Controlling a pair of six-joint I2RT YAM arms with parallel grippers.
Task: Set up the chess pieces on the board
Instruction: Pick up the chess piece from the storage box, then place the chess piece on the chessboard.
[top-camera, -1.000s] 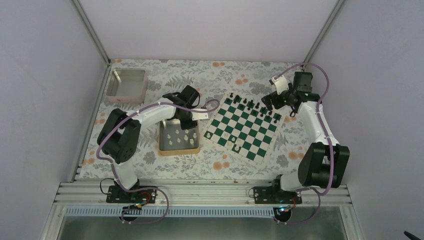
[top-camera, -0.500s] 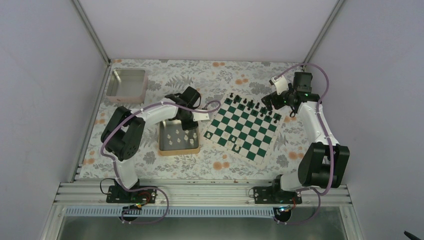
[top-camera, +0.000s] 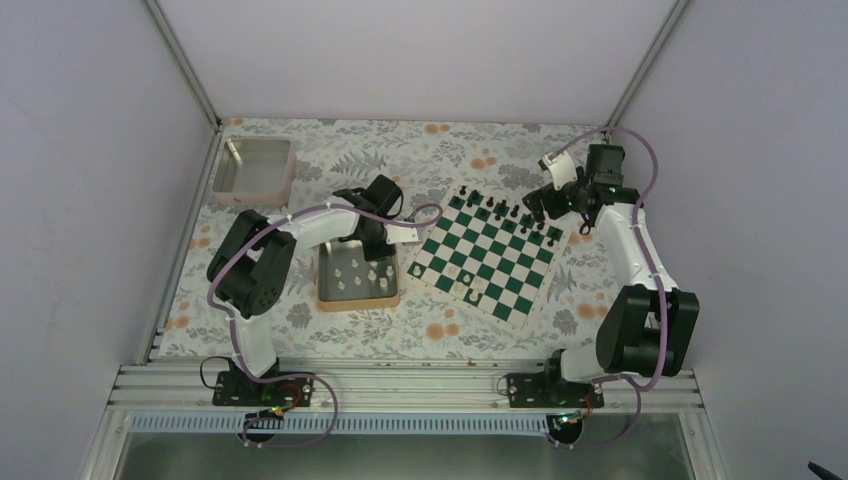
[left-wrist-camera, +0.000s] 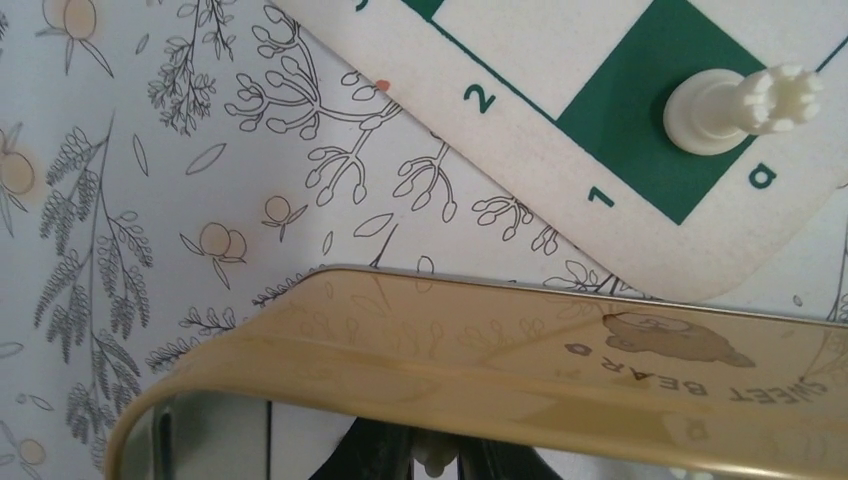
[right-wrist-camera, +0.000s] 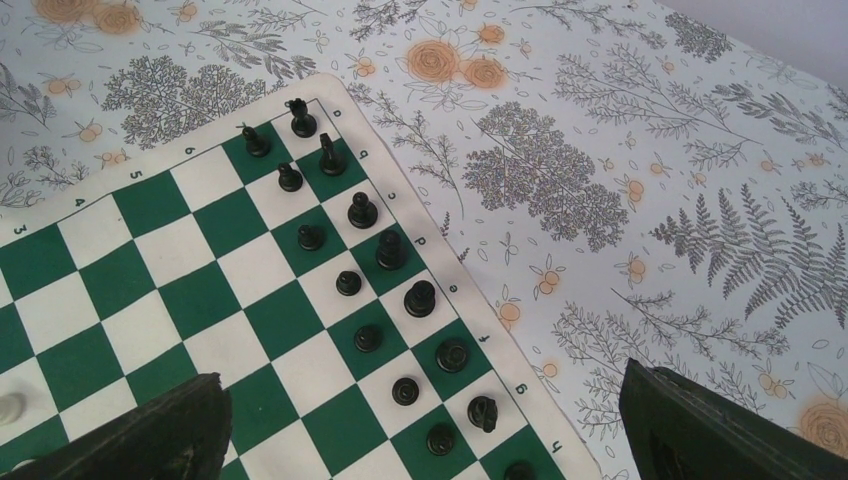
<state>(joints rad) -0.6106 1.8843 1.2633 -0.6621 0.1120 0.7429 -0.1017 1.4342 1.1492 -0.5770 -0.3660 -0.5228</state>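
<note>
We look down on a floral-cloth worktop (top-camera: 450, 335) with two arms mounted at 6 o'clock. The green-and-white board (top-camera: 500, 262) lies near the centre, turned at a slant. At its 9 o'clock sits a gold tin (left-wrist-camera: 480, 350), which holds most of the white chess pieces (top-camera: 341, 271), loose and not yet set out. The left gripper (top-camera: 377, 255) reaches down into that tin, presumably to fetch the next piece. In its wrist view, the dark fingers (left-wrist-camera: 375, 452) stand close on either side of a small pale piece (left-wrist-camera: 433, 464). The tin's near wall hides most of this, so we cannot tell whether the piece is clamped or only bracketed. A white rook (left-wrist-camera: 735, 105) stands upright on the green corner square marked a and 1. This is the board corner closest to the tin, and we judge the white side to be partly set out. The black pieces (right-wrist-camera: 362, 212) stand in two rows along the board's 1 o'clock edge. The right gripper (right-wrist-camera: 425, 400) hovers above that edge with its jaws spread wide and nothing between them. We judge it to be parked out of the working arm's way. A pinkish tray (top-camera: 252, 199) rests at the worktop's 10 o'clock corner.
</note>
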